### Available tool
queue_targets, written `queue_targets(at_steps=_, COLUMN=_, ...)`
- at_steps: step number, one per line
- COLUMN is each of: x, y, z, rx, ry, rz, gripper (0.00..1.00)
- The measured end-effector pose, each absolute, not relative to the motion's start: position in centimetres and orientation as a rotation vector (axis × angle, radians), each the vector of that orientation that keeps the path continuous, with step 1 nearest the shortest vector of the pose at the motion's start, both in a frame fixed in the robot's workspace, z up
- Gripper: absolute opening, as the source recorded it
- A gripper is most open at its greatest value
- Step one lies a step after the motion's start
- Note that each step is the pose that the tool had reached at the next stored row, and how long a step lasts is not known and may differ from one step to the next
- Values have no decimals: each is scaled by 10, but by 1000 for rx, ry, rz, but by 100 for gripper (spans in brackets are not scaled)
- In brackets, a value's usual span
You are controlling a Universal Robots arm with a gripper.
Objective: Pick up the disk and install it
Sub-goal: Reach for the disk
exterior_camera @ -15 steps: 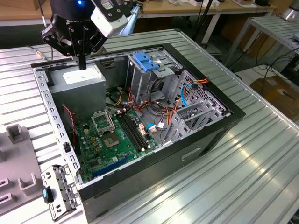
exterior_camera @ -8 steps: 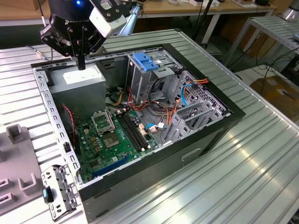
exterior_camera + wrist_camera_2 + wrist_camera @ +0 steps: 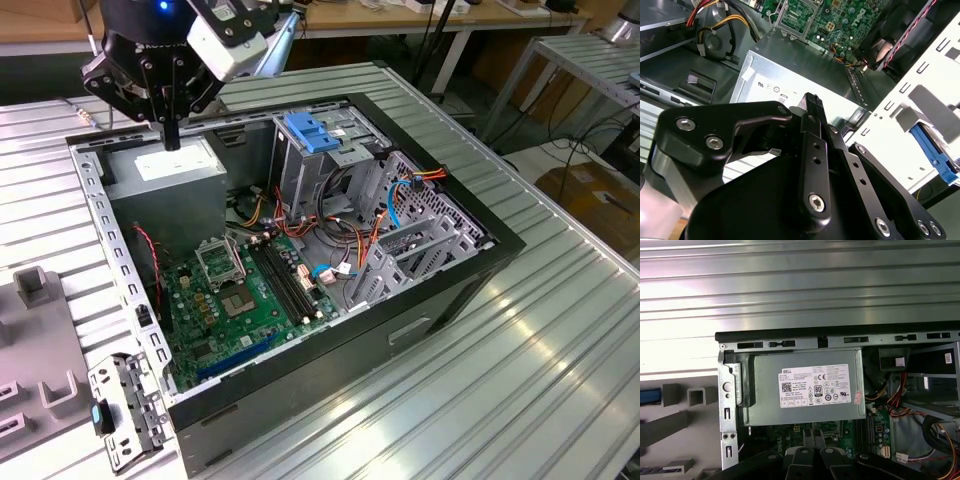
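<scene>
My gripper (image 3: pixel 172 138) hangs over the back left corner of the open computer case (image 3: pixel 440 290), just above the large grey box with a white sticker (image 3: pixel 165 166). Its black fingers (image 3: pixel 813 107) are pressed together with nothing between them. In the first wrist view the fingertips (image 3: pixel 815 442) point at that grey box (image 3: pixel 810 390). Most of the disk is out of view. A blue rail (image 3: pixel 935 152) past the case's pale side wall, and a blue strip (image 3: pixel 650 396) on the grey fixture, may belong to it.
Inside the case stand a grey metal drive cage topped by a blue latch (image 3: pixel 312 133), a green motherboard (image 3: pixel 240 290) and loose coloured cables (image 3: pixel 400 190). A grey slotted fixture (image 3: pixel 35 350) and a metal bracket (image 3: pixel 125 410) lie on the ribbed table at the exterior view's left.
</scene>
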State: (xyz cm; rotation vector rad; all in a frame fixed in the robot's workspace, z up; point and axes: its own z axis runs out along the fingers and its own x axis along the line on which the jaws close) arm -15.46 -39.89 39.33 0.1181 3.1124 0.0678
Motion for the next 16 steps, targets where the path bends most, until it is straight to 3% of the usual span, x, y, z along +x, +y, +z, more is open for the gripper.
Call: queue_targets(at_steps=16, x=-175, y=-399, z=393, rx=118, ry=3112, rz=68, gripper=11)
